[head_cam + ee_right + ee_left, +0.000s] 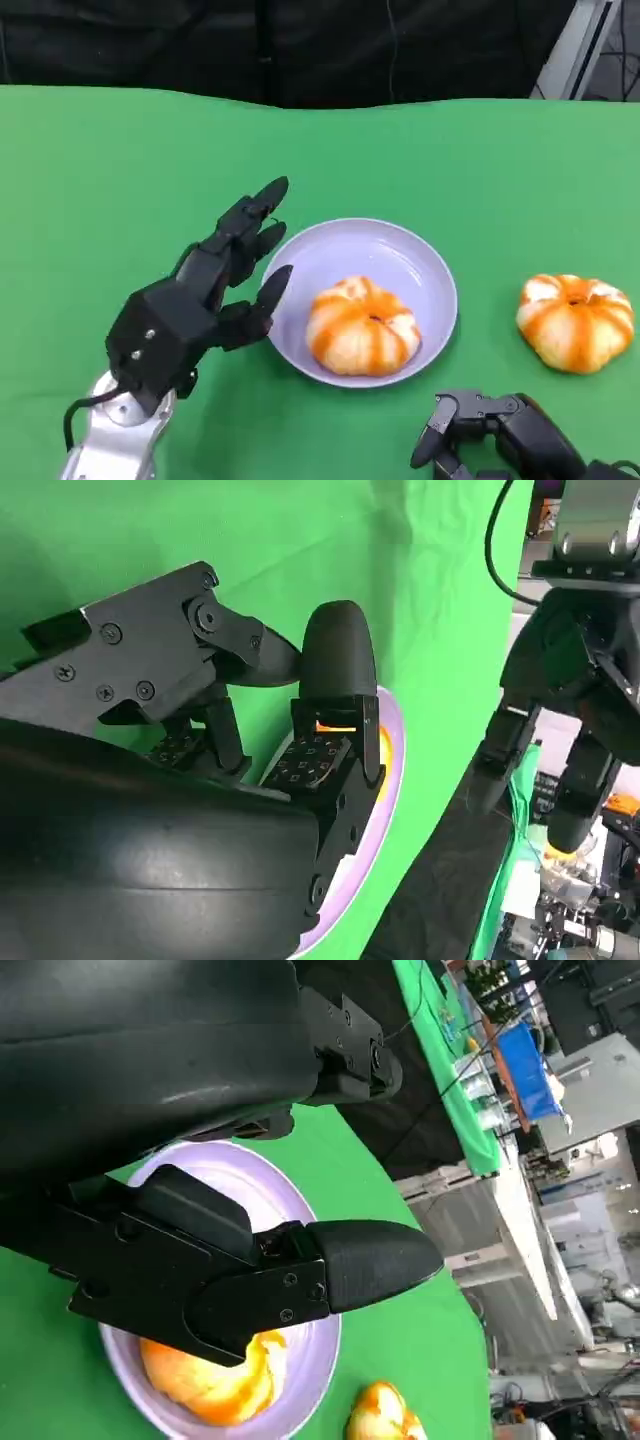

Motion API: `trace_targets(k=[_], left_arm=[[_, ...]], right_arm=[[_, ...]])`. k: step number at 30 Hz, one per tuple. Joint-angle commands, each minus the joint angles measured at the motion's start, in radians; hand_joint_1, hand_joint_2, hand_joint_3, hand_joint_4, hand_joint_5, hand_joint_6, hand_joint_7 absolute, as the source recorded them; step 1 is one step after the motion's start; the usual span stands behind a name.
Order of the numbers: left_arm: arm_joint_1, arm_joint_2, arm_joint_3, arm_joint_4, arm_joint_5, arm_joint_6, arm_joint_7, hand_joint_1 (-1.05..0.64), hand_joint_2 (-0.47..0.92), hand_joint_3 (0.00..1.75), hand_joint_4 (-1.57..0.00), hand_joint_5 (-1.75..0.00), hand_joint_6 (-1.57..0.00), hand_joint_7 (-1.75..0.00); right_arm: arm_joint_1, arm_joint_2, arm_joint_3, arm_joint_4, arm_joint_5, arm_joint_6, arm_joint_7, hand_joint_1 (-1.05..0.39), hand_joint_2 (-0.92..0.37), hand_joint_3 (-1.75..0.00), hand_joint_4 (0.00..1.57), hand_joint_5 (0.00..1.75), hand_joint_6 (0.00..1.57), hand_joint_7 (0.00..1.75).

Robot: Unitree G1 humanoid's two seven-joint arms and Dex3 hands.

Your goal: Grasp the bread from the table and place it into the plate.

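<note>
One bread [362,327] in plate [425,262]; left hand [205,290] spread wide, empty. Risk: withdrawing, my fingers clip the rim.

Right hand [250,720] close to the lens, black fingers [338,650] curled over green table [200,530]. Behind them the lilac plate [385,780] rim, with an orange sliver, probably bread [335,726] (mostly hidden). Left hand [580,710] hangs beyond.
</note>
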Motion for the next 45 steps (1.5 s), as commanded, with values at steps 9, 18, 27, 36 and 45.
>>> trace_targets(k=[9,18,27,36,45], left_arm=[[0.147,-0.071,0.059,0.043,-0.186,-0.2,-0.148,-0.85,0.92,0.66,-0.42,-0.04,-0.24,-0.02],[0.275,-0.128,0.126,0.063,-0.347,-0.276,-0.279,-0.82,0.92,0.65,-0.52,-0.06,-0.3,-0.03],[0.293,-0.14,0.189,0.156,-0.389,-0.311,-0.363,-0.77,0.92,0.63,-0.58,-0.05,-0.35,-0.03],[0.28,-0.151,0.213,0.211,-0.361,-0.337,-0.368,-0.13,0.92,0.27,-0.63,-0.02,-0.41,-0.02],[0.269,-0.149,0.2,0.253,-0.192,-0.416,-0.252,0.12,0.92,0.38,-0.67,-0.02,-0.58,-0.06]], right_arm=[[0.001,-0.013,-0.007,0.009,0.013,-0.007,0.003,-0.12,-0.68,-0.84,0.8,1.45,0.85,1.12],[0.008,-0.023,-0.013,-0.003,0.023,-0.005,0.012,-0.13,-0.69,-0.83,0.81,1.46,0.85,1.12],[0.011,-0.02,-0.012,-0.01,0.03,0.004,0.02,-0.13,-0.67,-0.86,0.82,1.45,0.85,1.13],[0.015,-0.018,-0.01,-0.017,0.025,0.013,0.017,-0.13,-0.68,-0.85,0.82,1.45,0.87,1.11],[0.017,-0.017,-0.008,-0.022,0.02,0.011,0.01,-0.13,-0.68,-0.85,0.82,1.46,0.87,1.1]])
